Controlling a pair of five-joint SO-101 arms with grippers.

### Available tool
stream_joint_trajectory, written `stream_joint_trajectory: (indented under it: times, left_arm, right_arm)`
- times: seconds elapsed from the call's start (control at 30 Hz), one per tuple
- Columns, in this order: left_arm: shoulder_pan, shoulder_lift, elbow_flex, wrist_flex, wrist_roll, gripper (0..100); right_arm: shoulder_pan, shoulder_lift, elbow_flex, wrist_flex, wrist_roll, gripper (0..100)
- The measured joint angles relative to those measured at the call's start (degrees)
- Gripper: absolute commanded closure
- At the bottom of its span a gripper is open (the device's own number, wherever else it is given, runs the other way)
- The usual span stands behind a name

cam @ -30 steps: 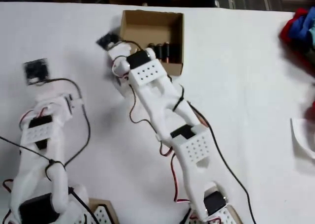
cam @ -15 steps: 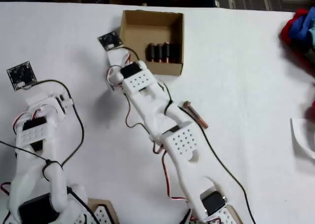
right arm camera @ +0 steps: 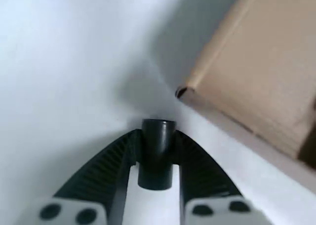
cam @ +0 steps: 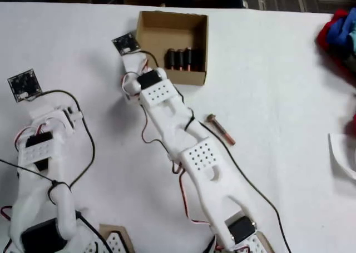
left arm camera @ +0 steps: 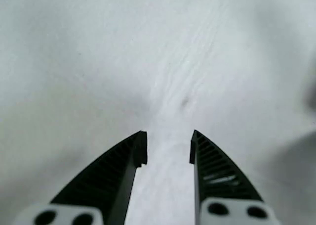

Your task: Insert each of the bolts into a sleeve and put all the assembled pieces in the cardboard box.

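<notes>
Three pieces (cam: 180,59) sit side by side in the box (cam: 146,30), at 12 o'clock on the table (cam: 278,69). My right gripper (right arm camera: 157,136) is clamped on a black sleeve (right arm camera: 157,156), just beside the box corner at its 8 o'clock. One bolt (cam: 221,129) lies loose at the box's 5 o'clock. My left gripper (left arm camera: 168,148) hangs with fingers apart over the table at 9 o'clock.

White printed arms (cam: 183,136), black ribbed fingers (left arm camera: 118,180), red-black cables (cam: 93,147).

Bright, even light; soft, diffuse shadows.
</notes>
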Motion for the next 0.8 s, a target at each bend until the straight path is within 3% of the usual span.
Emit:
stream_joint_trajectory:
  times: [0.2,0.4,0.57,0.8]
  left_arm:
    - [0.0,0.0,0.0,0.0,0.0,84]
    - [0.0,0.0,0.0,0.0,0.0,84]
    - [-0.1,0.0,0.0,0.0,0.0,84]
    - [0.0,0.0,0.0,0.0,0.0,84]
  right_arm:
    - [0.0,-0.2,-1.7,10.2,0.0,97.8]
    - [0.4,-4.3,-0.1,27.5,0.0,97.8]
    - [3.4,-10.0,7.4,29.4,0.1,97.8]
    - [4.8,-23.9,31.0,29.4,0.1,97.8]
